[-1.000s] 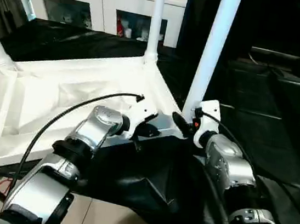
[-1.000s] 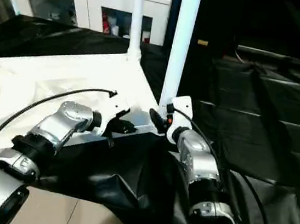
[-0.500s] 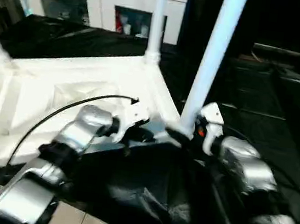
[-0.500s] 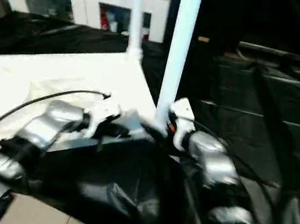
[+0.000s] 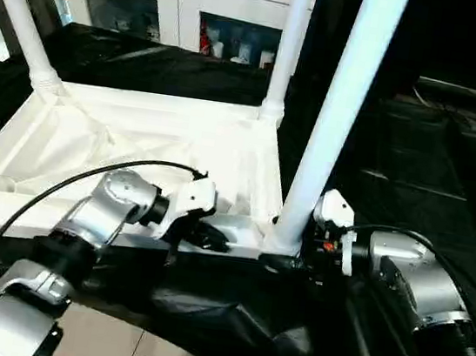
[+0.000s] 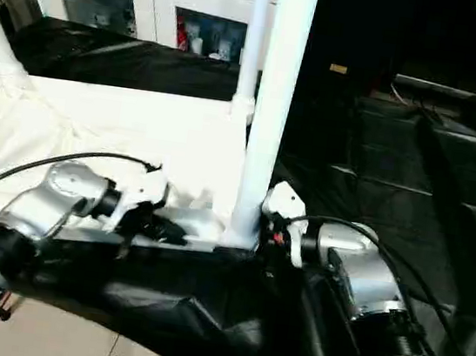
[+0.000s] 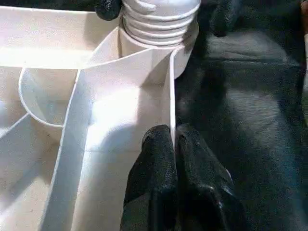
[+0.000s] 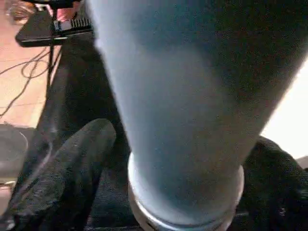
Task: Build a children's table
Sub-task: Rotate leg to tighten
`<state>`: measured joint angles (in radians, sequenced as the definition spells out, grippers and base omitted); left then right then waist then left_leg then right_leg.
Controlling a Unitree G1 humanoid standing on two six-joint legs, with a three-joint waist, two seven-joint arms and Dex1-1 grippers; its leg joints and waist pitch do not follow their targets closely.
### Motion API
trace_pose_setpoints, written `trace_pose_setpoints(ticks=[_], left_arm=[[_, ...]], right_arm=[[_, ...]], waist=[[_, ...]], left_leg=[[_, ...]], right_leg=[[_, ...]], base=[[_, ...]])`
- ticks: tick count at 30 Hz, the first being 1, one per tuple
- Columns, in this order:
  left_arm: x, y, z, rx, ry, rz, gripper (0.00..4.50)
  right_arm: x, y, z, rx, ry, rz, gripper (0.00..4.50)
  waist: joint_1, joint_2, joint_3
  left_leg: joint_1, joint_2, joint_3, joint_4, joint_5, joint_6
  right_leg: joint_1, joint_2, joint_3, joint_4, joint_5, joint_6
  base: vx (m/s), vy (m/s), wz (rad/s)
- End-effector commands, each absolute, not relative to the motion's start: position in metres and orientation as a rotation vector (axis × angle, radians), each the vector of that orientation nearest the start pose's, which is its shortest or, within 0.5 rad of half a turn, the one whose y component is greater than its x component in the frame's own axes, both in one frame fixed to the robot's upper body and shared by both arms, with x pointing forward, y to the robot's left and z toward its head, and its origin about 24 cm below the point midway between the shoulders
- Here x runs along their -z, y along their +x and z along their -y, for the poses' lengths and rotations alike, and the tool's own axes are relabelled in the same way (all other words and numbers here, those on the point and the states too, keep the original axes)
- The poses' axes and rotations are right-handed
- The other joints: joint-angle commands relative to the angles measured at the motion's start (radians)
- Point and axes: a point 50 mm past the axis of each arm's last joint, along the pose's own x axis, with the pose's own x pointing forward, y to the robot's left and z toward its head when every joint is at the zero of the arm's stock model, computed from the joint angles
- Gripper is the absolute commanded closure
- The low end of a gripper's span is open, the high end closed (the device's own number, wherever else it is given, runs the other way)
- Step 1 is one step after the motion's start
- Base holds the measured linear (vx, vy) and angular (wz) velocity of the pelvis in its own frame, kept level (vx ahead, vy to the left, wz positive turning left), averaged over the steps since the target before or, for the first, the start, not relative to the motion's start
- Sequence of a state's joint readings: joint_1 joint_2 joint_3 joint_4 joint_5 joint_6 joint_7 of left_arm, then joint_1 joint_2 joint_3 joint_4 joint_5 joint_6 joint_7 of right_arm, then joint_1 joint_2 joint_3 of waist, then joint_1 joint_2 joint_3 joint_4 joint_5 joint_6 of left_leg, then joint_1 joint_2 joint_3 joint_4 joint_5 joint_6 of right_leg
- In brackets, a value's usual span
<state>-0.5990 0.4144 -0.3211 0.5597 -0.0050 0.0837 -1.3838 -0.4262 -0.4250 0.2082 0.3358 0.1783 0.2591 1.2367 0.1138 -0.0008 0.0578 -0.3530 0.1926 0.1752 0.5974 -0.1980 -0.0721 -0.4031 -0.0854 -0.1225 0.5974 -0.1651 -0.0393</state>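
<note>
The children's table top (image 5: pixel 137 143) lies upside down on black cloth, ribbed underside up. Three white legs stand in its corner sockets: one at the far left (image 5: pixel 19 9), one at the far right (image 5: pixel 289 44), and a thick near-right leg (image 5: pixel 339 112). My left gripper (image 5: pixel 212 240) is shut on the thin rim wall (image 7: pixel 171 96) just beside the near-right socket. My right gripper (image 5: pixel 284 259) is open at that leg's base (image 8: pixel 183 144), one black finger (image 8: pixel 72 168) on each side. I cannot tell whether they press on the leg.
A white cabinet (image 5: pixel 156 0) with glass doors stands at the back. Black cloth (image 5: pixel 415 166) covers the surface to the right and hangs over the near edge. Tan floor (image 5: pixel 111 341) lies below. A black cable (image 5: pixel 71 178) arcs over my left forearm.
The head view has shifted, bringing more of the far-left leg into the picture. My right forearm has swung round to the right of the near leg's base. The left gripper keeps its pinch on the rim.
</note>
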Motion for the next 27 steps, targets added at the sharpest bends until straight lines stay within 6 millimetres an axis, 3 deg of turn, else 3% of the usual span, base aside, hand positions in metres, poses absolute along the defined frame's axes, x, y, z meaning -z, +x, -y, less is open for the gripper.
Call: trace_pose_setpoints(ticks=[1, 10, 13, 14, 15, 17, 20, 21, 22, 27], left_arm=[[-0.069, 0.308, -0.130, 1.564, 0.445, -0.430, 4.50], [-0.069, 0.312, -0.126, 1.514, 0.412, -0.410, 4.50], [-0.071, 0.321, -0.118, 1.423, 0.371, -0.387, 4.50], [-0.074, 0.330, -0.109, 1.337, 0.343, -0.367, 4.50], [-0.074, 0.331, -0.108, 1.328, 0.342, -0.366, 4.50], [-0.076, 0.338, -0.101, 1.263, 0.336, -0.358, 4.50], [-0.076, 0.349, -0.089, 1.119, 0.329, -0.356, 4.50], [-0.076, 0.351, -0.086, 1.093, 0.329, -0.357, 4.50], [-0.076, 0.354, -0.082, 1.053, 0.320, -0.356, 4.50], [-0.077, 0.356, -0.064, 1.026, 0.306, -0.333, 4.50]], right_arm=[[-0.058, 0.287, 0.145, -1.365, -0.165, -0.402, 0.79], [-0.049, 0.282, 0.136, -1.367, -0.109, -0.424, 1.52], [-0.044, 0.288, 0.129, -1.262, -0.064, -0.401, 1.74], [-0.036, 0.296, 0.121, -1.123, -0.055, -0.407, 1.78], [-0.035, 0.297, 0.120, -1.107, -0.057, -0.408, 1.78], [-0.029, 0.306, 0.114, -0.959, -0.043, -0.417, 1.81], [-0.023, 0.321, 0.101, -0.706, 0.068, -0.436, 1.82], [-0.023, 0.323, 0.099, -0.672, 0.078, -0.440, 1.82], [-0.022, 0.326, 0.094, -0.640, 0.075, -0.441, 1.82], [-0.026, 0.333, 0.069, -0.624, 0.066, -0.392, 1.82]], waist=[[-0.002, 0.000, -0.073], [0.000, -0.002, -0.074], [-0.004, -0.003, -0.071], [-0.009, -0.003, -0.067], [-0.009, -0.003, -0.067], [-0.018, -0.003, -0.066], [-0.034, -0.003, -0.067], [-0.035, -0.004, -0.068], [-0.036, 0.003, -0.069], [-0.036, 0.000, -0.073]], left_leg=[[0.003, 0.049, -0.011, -0.069, -0.141, 0.063], [0.003, 0.048, -0.011, -0.069, -0.142, 0.057], [0.004, 0.046, -0.011, -0.070, -0.155, 0.045], [0.005, 0.043, -0.011, -0.072, -0.167, 0.034], [0.005, 0.043, -0.011, -0.072, -0.167, 0.034], [0.013, 0.038, -0.015, -0.074, -0.208, 0.006], [0.008, 0.037, -0.020, -0.075, -0.212, -0.003], [0.007, 0.035, -0.018, -0.074, -0.207, 0.000], [0.011, 0.037, -0.018, -0.073, -0.202, -0.001], [0.006, 0.035, -0.014, -0.072, -0.174, 0.020]], right_leg=[[0.060, -0.077, 0.066, -0.067, -0.238, -0.181], [0.062, -0.079, 0.066, -0.068, -0.248, -0.177], [0.060, -0.080, 0.066, -0.073, -0.281, -0.168], [0.056, -0.079, 0.064, -0.080, -0.329, -0.154], [0.056, -0.079, 0.064, -0.080, -0.329, -0.154], [0.055, -0.080, 0.058, -0.095, -0.431, -0.118], [0.057, -0.081, 0.056, -0.098, -0.452, -0.102], [0.058, -0.080, 0.056, -0.099, -0.450, -0.098], [0.053, -0.082, 0.059, -0.097, -0.432, -0.106], [0.057, -0.079, 0.062, -0.088, -0.340, -0.133]], base=[[0.000, 0.000, 0.00], [0.000, 0.000, 0.00], [0.000, 0.000, 0.00], [0.000, 0.000, 0.00], [0.000, 0.000, 0.00], [0.000, 0.000, 0.00], [0.000, 0.000, 0.00], [0.000, 0.000, 0.00], [0.000, 0.000, 0.00], [0.000, 0.000, 0.00]])
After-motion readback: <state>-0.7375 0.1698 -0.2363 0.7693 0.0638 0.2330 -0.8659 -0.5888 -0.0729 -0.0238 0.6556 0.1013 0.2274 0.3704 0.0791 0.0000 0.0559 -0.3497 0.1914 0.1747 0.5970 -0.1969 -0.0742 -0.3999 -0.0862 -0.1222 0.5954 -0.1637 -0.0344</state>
